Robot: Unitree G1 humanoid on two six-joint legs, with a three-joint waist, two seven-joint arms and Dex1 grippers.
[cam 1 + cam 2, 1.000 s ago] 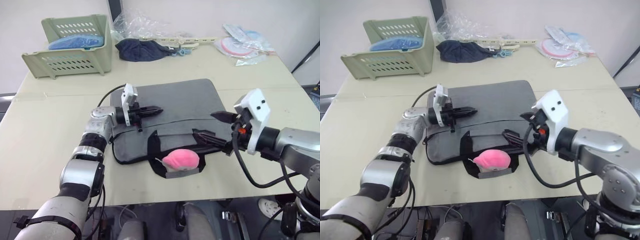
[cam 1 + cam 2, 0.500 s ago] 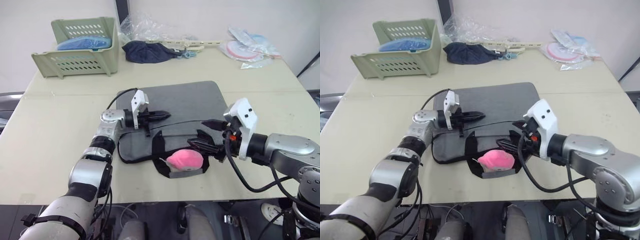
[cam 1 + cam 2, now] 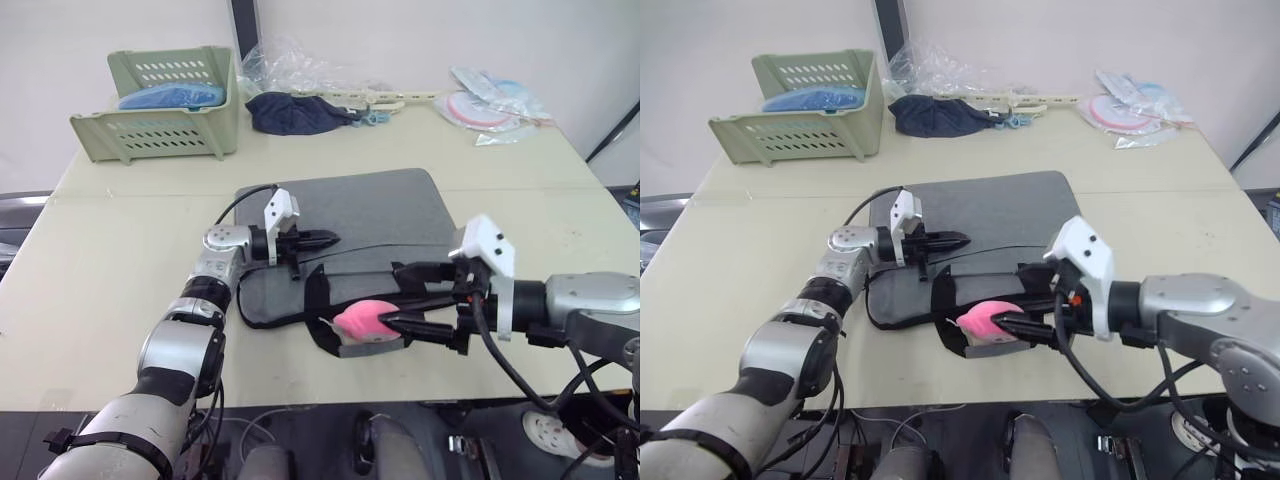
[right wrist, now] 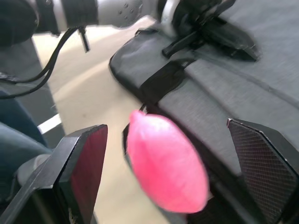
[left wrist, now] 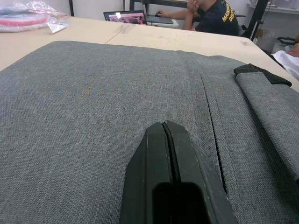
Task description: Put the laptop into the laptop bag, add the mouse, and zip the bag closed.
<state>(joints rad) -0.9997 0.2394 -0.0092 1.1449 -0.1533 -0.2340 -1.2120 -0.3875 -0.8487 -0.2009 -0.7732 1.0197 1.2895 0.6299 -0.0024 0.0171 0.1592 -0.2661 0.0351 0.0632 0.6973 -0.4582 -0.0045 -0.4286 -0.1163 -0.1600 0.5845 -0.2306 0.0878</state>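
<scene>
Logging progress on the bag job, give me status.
Left claw shut, resting on grey bag. Right claw open around pink mouse at the bag's front edge. Laptop seen in the background; mouse sits on the handle.

Lighting bright, even, diffuse; looks overhead. Shadows on the worktop (image 3: 90, 260) soft and short, a faint one under the bag (image 3: 360, 215) edge. No hard glare; slight sheen on the plastic wrap (image 3: 300, 60) at the back and on the silver arm shells. Head views sharp across the frame, no obvious edge distortion. Left wrist view: bag weave crisp mid-frame, left hand (image 5: 168, 140) close and a bit soft, background hazy. Right wrist view: motion-blurred and defocused, pink mouse (image 4: 168, 163) smeared, right hand's fingers (image 4: 84, 163) soft-edged.
</scene>
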